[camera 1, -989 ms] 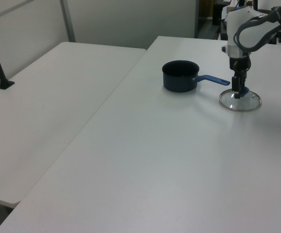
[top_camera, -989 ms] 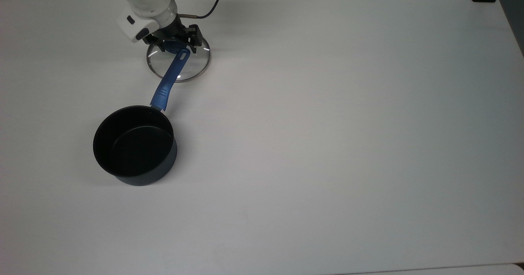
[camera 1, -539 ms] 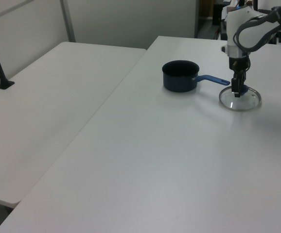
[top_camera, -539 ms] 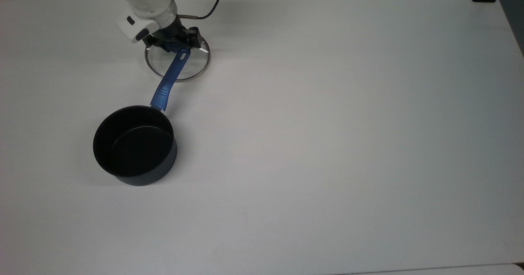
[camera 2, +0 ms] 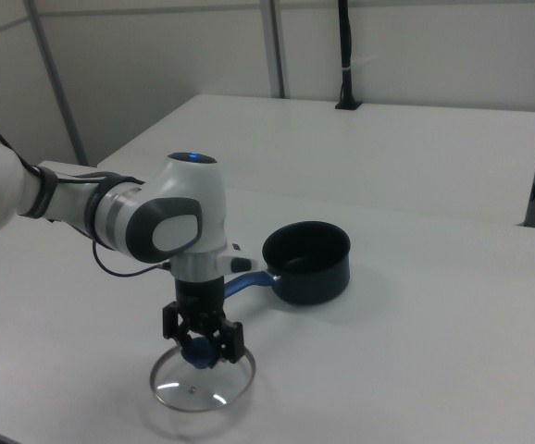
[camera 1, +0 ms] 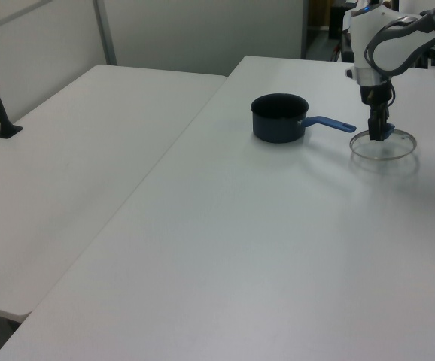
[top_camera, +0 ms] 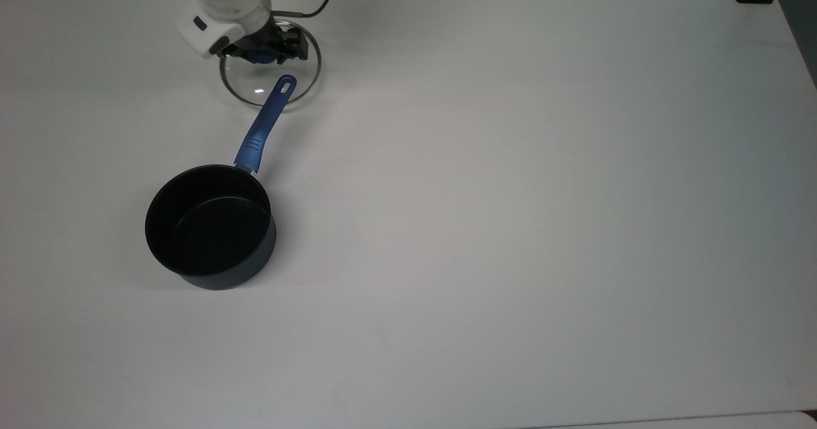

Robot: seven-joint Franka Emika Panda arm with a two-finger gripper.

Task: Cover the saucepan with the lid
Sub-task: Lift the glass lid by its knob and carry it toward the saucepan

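A white tabletop (top_camera: 510, 193) carries a pan (top_camera: 210, 226) and, above it, a glass lid (top_camera: 268, 78) held by a white robot arm (top_camera: 223, 1).

The pincer (top_camera: 260, 53) points down at a slight tilt and is clamped on the lid's blue knob (camera 2: 196, 351), one finger on each side. In the right view the lid (camera 2: 203, 381) hangs level just off the tabletop, with a faint shadow beneath it. In the top view it is near the far edge of the tabletop, toward the top view's left corner.

The pan stands upright and open, its black inside showing, nearer the middle of the tabletop's left part in the top view. Its blue handle (top_camera: 265, 122) reaches toward the lid, and the holed tip overlaps the lid's rim in the top view. In the left view the pan (camera 1: 279, 117) and lid (camera 1: 383, 145) are apart, the handle tip (camera 1: 347, 126) just short of the rim.

A second white tabletop (camera 1: 74, 165) adjoins on the left view's left.
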